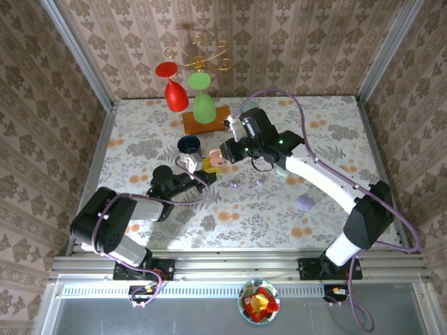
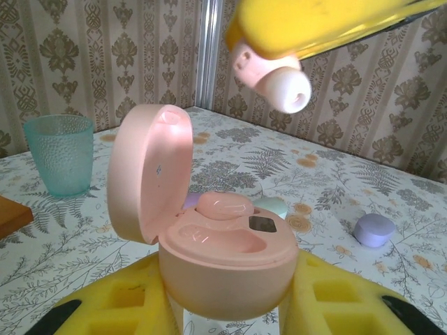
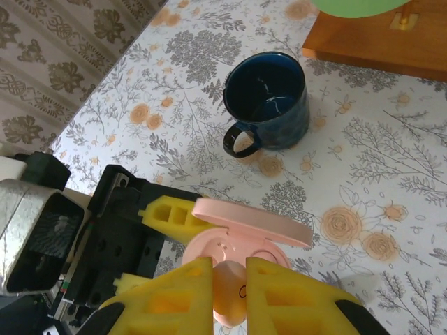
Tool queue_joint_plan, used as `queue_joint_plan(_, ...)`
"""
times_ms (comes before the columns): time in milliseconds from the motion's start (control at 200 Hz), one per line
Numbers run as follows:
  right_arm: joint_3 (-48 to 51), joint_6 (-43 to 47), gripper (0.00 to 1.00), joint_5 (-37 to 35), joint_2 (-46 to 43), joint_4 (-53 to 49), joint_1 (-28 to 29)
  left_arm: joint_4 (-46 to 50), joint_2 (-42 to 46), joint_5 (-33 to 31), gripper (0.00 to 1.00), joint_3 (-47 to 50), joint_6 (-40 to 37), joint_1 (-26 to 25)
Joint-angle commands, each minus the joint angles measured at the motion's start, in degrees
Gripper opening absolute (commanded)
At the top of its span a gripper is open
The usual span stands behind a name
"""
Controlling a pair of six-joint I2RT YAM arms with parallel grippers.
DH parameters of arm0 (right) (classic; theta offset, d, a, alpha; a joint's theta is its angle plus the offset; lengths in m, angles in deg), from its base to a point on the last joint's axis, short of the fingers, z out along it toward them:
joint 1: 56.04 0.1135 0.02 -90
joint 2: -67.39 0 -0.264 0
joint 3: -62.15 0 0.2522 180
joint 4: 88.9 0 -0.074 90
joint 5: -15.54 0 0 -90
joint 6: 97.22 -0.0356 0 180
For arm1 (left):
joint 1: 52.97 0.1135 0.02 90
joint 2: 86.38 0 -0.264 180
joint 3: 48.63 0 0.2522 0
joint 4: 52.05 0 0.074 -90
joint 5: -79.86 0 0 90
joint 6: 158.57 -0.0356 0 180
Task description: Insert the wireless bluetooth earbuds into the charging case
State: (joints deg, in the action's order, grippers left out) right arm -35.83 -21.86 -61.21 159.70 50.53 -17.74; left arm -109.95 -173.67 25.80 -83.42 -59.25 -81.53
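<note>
My left gripper (image 2: 230, 300) is shut on the base of a pink charging case (image 2: 223, 269), held upright with its lid (image 2: 150, 171) swung open. One pink earbud (image 2: 222, 206) sits in the far socket; the near socket is bare. Just above the case, my right gripper (image 3: 230, 279) is shut on a second pink earbud (image 3: 230, 296), which hangs tip-down at the top of the left wrist view (image 2: 279, 80). In the top view both grippers meet at the table's middle, left (image 1: 195, 167) and right (image 1: 221, 156). Two tiny lilac buds (image 1: 232, 185) lie loose nearby.
A dark blue mug (image 3: 269, 101) stands just beyond the case, with the wooden stand (image 1: 206, 120) holding red and green glasses behind it. A teal tumbler (image 2: 61, 153) is just right of the stand. A lilac case (image 1: 304, 203) and a mint case (image 2: 276, 204) lie to the right.
</note>
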Motion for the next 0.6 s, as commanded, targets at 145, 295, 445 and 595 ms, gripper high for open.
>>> queue_joint_plan(145,-3.38,2.06,0.16,-0.68,2.95,-2.81,1.42,-2.13,0.38,0.0,0.25,-1.87,-1.32,-0.54)
queue_joint_plan(295,-3.23,1.89,0.16,-0.45,4.02,-2.64,1.38,-2.1,0.81,-0.12,0.25,-1.81,-0.86,-0.62)
queue_joint_plan(445,-3.14,1.21,0.16,0.06,4.7,-1.99,1.51,-2.08,0.95,-0.35,0.24,-1.81,-0.66,-0.62)
queue_joint_plan(595,-2.62,-0.02,0.17,0.51,4.78,-0.95,1.51,-2.09,0.61,0.07,0.25,-2.08,-0.88,-0.71)
